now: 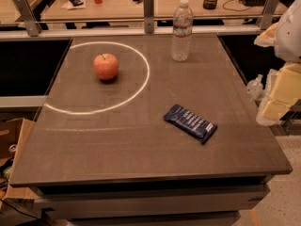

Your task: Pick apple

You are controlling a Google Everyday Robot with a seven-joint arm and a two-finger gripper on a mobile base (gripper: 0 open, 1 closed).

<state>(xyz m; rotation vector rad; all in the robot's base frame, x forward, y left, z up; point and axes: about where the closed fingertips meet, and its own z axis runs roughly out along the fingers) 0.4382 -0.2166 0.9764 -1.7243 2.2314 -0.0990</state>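
While the apple stands stem-up on the rear left part of the desk, the end effector hangs beyond the desk's right edge, well apart from the fruit. Only pale yellowish and white portions of it are in view at the right margin, and whether it is apart or together cannot be told; it grips nothing that can be seen. The apple is red-orange with a paler patch and lies inside a thin white ring marked on the dark surface, nearer the ring's far side than its near side. A clear water bottle with a white cap stands upright at the rear, right of the ring and apart from the apple, and is taller than it. A dark blue snack bar lies flat and angled near the middle right, outside the ring, between the apple and the end effector. A cardboard box sits below the desk's left edge.
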